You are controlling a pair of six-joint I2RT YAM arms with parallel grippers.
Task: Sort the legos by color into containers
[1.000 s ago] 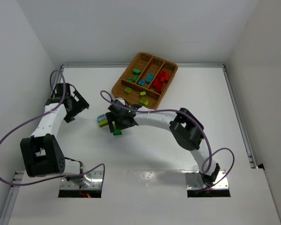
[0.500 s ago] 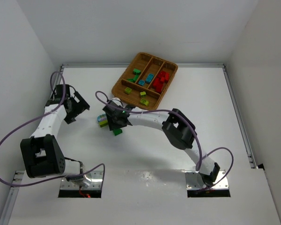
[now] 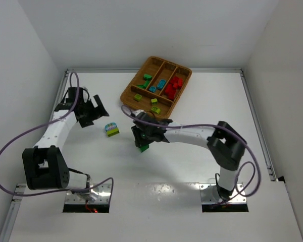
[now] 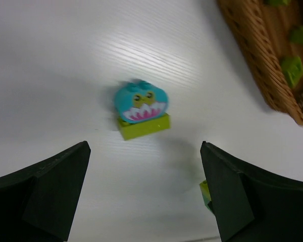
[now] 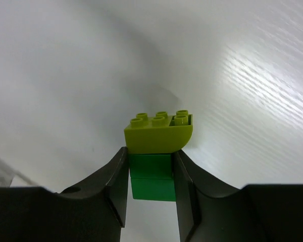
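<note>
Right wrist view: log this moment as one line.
right gripper: shut on green brick, lime brick stacked on it | left gripper: open, aimed at blue face brick | wicker tray: bricks inside

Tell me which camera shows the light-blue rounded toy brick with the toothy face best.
Left wrist: the light-blue rounded toy brick sits mid-frame, its face and lime base plain. Top external shows the brick only as a tiny speck. Right wrist misses it.

Lime-on-green stack pinched in rt claw; blue-face brick loose nr tray.
</note>
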